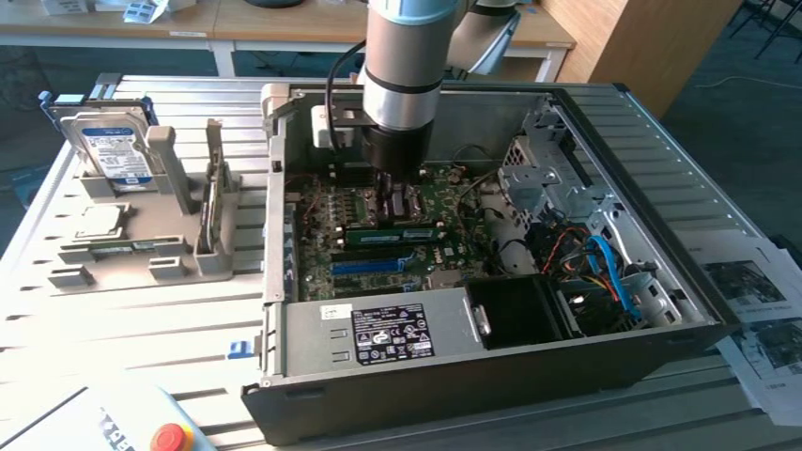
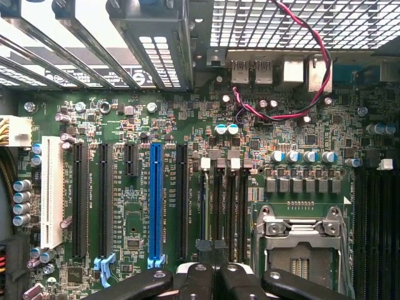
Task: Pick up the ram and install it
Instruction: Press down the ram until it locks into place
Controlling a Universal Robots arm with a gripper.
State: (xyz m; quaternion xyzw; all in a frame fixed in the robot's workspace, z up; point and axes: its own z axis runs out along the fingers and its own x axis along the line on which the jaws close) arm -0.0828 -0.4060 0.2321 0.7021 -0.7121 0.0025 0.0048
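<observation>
My gripper hangs inside the open computer case, low over the motherboard. Its black fingers are pressed together with nothing between them. In the exterior view the gripper sits at the end of the upright arm, just above the memory slots. The ram, a narrow green strip, stands on edge in one of those slots beside the long blue slot. From the wrist it appears as a thin pale line in the slot next to my fingertips. Whether the fingers touch it I cannot tell.
A grey parts holder on the exterior view's left carries a hard drive, a chip and another green strip. The power supply, drive cage and loose cables crowd the case. Red-black wires cross the board.
</observation>
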